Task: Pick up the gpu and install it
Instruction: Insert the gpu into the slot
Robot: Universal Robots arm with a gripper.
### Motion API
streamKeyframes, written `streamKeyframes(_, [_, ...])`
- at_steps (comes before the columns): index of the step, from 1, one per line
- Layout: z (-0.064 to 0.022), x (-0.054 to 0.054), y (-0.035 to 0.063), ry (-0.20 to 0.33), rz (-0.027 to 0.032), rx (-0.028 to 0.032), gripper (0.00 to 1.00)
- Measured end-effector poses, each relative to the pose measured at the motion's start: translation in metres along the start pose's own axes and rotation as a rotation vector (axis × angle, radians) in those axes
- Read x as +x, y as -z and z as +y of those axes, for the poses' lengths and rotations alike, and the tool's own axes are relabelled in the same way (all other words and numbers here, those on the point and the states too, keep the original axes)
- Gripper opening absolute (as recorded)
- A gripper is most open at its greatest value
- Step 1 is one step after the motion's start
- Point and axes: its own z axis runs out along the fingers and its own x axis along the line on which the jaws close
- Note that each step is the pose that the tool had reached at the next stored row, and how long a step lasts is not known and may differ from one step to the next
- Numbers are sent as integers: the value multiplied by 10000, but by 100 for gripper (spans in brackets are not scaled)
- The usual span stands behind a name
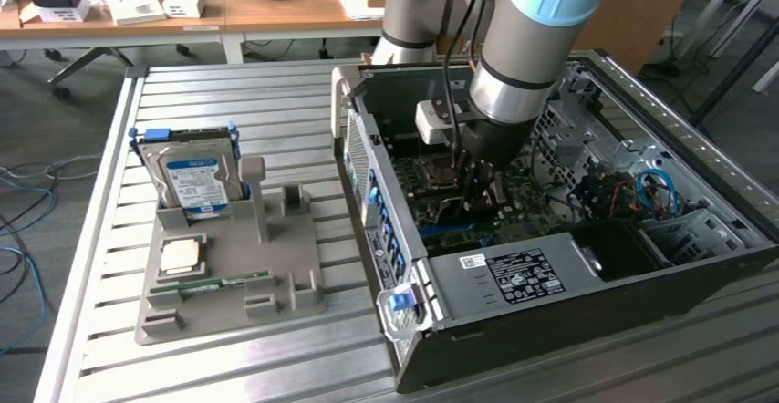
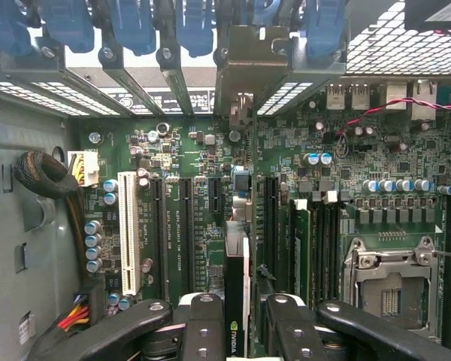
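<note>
One open computer case [image 1: 681,266] lies on a slatted metal table [image 1: 244,93]. Beside it, toward the exterior view's left, is one grey holder [image 1: 286,266]. The holder carries three parts: one hard drive [image 1: 192,180] standing upright, one processor chip [image 1: 181,255] lying flat, and one green memory stick [image 1: 213,285].

The single arm reaches down into the case. Its gripper [image 1: 477,189] is partly closed, with two black fingers [image 2: 203,327] clamped on either side of the one gpu [image 2: 237,259]. The gpu is a thin dark card held edge-on above the motherboard [image 2: 203,158]. The board's one white slot [image 2: 128,242] is on one side of the card and its one empty processor socket [image 2: 391,289] is on the other. I cannot tell whether the card's edge touches a slot.
</note>
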Motion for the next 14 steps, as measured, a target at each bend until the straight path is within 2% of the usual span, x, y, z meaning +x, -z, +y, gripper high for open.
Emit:
streamKeyframes(4, [0,-1,-1,29,-53,-2,26])
streamKeyframes(14, [0,0,-8,31,-55,-3,26])
